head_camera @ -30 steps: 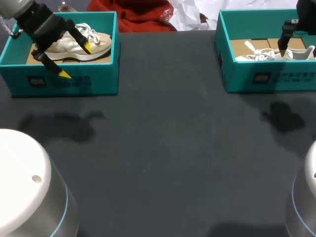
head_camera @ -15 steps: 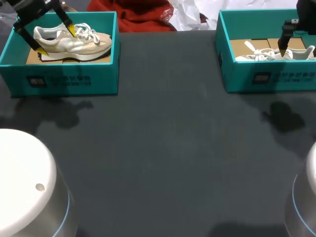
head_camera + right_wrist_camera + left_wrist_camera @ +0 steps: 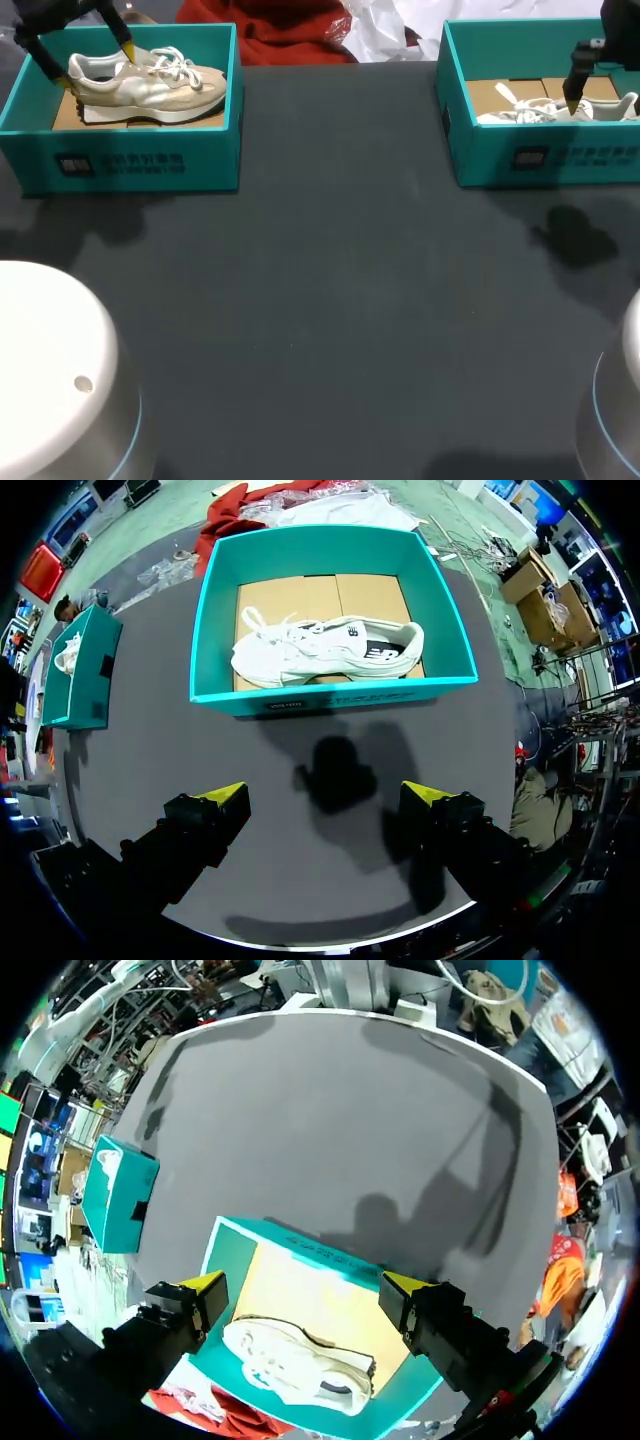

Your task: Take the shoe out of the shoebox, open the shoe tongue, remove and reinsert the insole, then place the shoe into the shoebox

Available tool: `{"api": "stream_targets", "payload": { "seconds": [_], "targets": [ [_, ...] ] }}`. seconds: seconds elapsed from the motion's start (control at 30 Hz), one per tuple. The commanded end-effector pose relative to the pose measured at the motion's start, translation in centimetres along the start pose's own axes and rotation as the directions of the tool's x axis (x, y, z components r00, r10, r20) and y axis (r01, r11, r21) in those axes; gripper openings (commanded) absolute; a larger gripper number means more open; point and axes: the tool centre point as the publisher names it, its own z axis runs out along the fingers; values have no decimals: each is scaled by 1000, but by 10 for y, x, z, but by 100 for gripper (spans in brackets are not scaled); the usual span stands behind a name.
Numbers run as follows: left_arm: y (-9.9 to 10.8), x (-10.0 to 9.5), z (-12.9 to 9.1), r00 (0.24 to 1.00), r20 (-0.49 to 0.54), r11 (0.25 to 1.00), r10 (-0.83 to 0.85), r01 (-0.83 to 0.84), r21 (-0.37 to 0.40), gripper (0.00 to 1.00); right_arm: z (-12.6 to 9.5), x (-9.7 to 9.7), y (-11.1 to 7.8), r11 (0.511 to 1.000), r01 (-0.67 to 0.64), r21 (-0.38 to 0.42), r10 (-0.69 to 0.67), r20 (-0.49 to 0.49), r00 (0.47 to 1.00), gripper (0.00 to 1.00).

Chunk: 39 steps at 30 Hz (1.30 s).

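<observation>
A beige shoe (image 3: 150,82) lies on its side in the teal shoebox (image 3: 130,165) at the far left. My left gripper (image 3: 100,62) hovers open over the shoe's heel end, nothing between its fingers. In the left wrist view that gripper (image 3: 305,1282) stands wide above the box (image 3: 300,1250), and the shoe (image 3: 300,1365) rests on the cardboard floor. A white shoe (image 3: 555,110) lies in a second teal shoebox (image 3: 545,160) at the far right. My right gripper (image 3: 572,103) hangs open, well above the table near that box (image 3: 330,695) and its shoe (image 3: 325,648), touching neither.
Dark table top (image 3: 330,300) spreads between the two boxes. Red cloth (image 3: 290,35) and white plastic (image 3: 385,30) lie at the back edge. The right wrist view also takes in the left box (image 3: 80,665), and the left wrist view the right box (image 3: 115,1195).
My left gripper has moved back and to the left, from the box's front wall to above the shoe's heel. The right arm has kept still.
</observation>
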Motion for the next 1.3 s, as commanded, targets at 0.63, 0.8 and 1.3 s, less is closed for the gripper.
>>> {"api": "stream_targets", "payload": {
  "seconds": [0.63, 0.8, 1.3],
  "targets": [
    [91, 11, -9, 959, -210, 975, 190, -210, -76, 100, 0, 0, -1, 1000, 0, -2, 0, 0, 1000, 100],
    [138, 25, -10, 949, -188, 957, 254, -274, -93, 100, 0, 0, -1, 1000, 0, -2, 0, 0, 1000, 100],
    [166, 26, 3, 937, -199, 947, 286, -309, -93, 100, 0, 0, -1, 1000, 0, -2, 0, 0, 1000, 100]
  ]
}}
